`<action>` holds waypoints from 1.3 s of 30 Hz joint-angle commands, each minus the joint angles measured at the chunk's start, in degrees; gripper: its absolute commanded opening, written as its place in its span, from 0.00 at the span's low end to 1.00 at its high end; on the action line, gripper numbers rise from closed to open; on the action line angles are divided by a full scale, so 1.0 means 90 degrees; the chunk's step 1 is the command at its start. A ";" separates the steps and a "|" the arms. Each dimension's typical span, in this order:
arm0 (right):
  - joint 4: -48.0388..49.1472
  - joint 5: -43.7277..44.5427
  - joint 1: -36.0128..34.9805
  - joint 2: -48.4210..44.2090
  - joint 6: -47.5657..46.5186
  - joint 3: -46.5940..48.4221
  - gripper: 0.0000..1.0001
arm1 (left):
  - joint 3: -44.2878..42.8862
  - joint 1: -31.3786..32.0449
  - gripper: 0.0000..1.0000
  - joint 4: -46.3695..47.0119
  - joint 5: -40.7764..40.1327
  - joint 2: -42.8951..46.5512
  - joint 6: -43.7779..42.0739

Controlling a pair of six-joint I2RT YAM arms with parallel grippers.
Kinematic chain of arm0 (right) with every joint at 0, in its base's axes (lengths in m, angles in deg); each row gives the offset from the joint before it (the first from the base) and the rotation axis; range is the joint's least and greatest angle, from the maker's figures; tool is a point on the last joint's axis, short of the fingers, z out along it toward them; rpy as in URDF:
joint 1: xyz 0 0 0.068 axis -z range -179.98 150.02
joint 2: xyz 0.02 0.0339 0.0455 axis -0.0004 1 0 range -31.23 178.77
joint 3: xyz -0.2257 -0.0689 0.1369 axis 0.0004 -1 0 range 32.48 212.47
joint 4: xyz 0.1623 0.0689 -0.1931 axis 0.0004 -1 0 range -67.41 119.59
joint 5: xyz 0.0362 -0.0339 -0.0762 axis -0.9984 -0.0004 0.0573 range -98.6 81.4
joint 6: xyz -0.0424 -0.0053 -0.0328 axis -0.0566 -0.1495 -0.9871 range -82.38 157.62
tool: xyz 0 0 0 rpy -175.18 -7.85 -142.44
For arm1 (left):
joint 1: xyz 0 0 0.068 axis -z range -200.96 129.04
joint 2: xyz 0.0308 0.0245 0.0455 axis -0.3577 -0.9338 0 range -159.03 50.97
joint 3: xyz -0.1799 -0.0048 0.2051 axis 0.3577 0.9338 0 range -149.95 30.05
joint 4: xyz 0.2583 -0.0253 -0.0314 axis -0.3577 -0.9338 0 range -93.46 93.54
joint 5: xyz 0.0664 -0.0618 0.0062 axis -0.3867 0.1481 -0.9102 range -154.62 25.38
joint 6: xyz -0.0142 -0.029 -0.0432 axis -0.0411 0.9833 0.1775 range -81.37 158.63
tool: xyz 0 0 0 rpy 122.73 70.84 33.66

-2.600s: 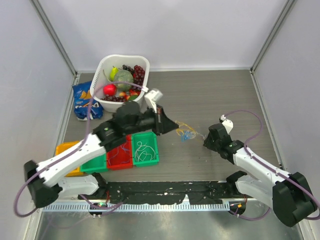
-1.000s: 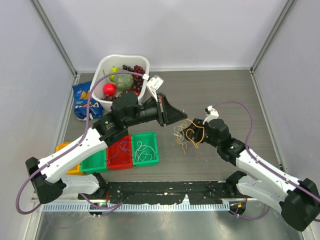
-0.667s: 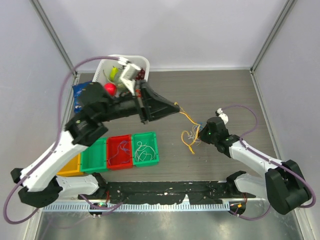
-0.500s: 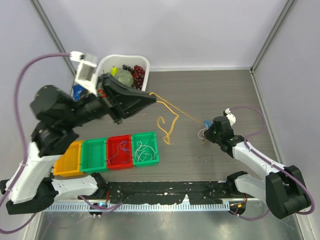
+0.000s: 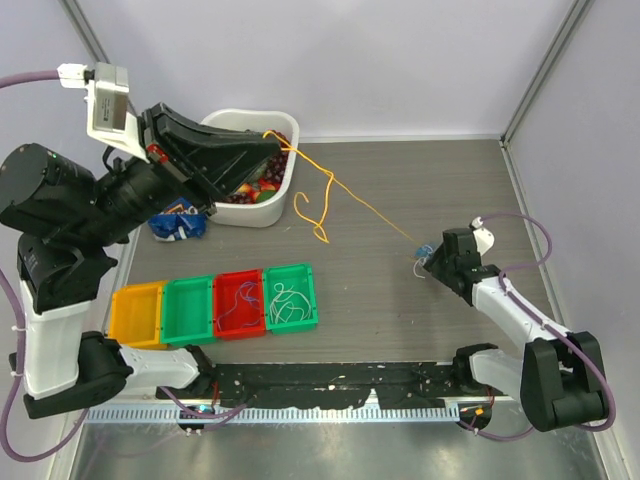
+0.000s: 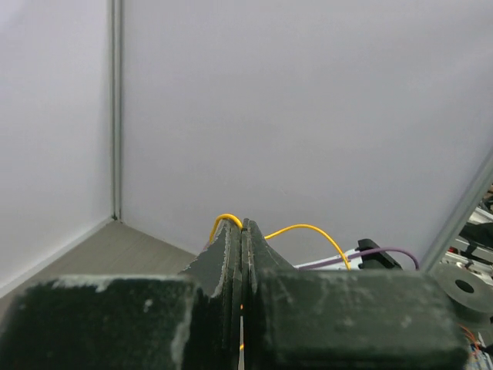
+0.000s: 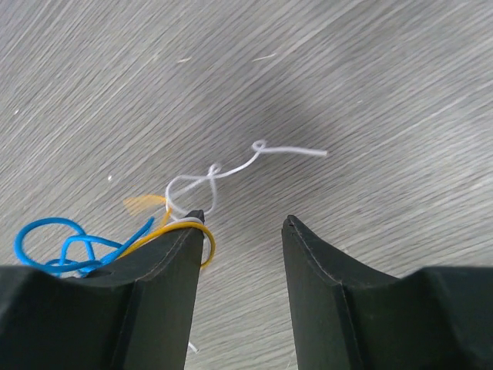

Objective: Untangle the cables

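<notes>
My left gripper (image 5: pixel 268 139) is raised high over the white basket and is shut on a yellow-orange cable (image 5: pixel 340 195), which also shows in the left wrist view (image 6: pixel 308 229). The cable runs taut down to a small tangle (image 5: pixel 424 250) of blue, white and yellow cables on the table at the right. My right gripper (image 5: pixel 432 258) sits low at that tangle with its jaws open. In the right wrist view the yellow cable (image 7: pixel 202 239) loops round the left fingertip (image 7: pixel 185 231), with the white cable (image 7: pixel 223 171) and blue cable (image 7: pixel 58 243) beside it.
A white basket (image 5: pixel 268 210) of fruit stands at the back left beside a blue snack bag (image 5: pixel 180 225). A row of yellow, green, red and green bins (image 5: pixel 215 305) lies at the front left; the red and right green ones hold cables.
My left gripper has risen and swung back to the left with the yellow cable, drawing it out long and taut. My right gripper moved right with the tangle.
</notes>
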 commanded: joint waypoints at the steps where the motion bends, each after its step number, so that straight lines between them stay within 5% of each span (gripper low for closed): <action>1: -0.0071 0.0141 0.0378 0.0104 -0.0045 0.0162 0.51 | -0.0915 0.0017 0.00 -0.0027 -0.0408 0.0039 -0.0411; 7: -0.0090 0.0112 0.1080 0.0182 -0.0113 0.0221 0.60 | -0.1531 0.0017 0.00 0.0070 -0.0857 0.0185 -0.0743; 28: -0.0149 -0.0336 0.2790 0.0534 -0.0503 0.0484 0.66 | -0.1435 0.0017 0.00 -0.0096 -0.1569 0.0371 -0.1027; 34: -0.0052 -0.0260 0.1582 -0.0256 -0.1187 0.0630 0.66 | -0.0487 0.0008 0.00 0.0383 -0.0966 0.0226 -0.0588; 36: -0.0129 -0.0035 0.0812 -0.0530 -0.1343 0.0776 0.78 | -0.0525 0.0018 0.00 0.0393 -0.0868 0.0011 -0.0520; 39: -0.0364 0.0287 0.0068 -0.0754 -0.1489 0.0933 0.83 | -0.0778 0.0017 0.00 0.0344 -0.0770 -0.0273 -0.0509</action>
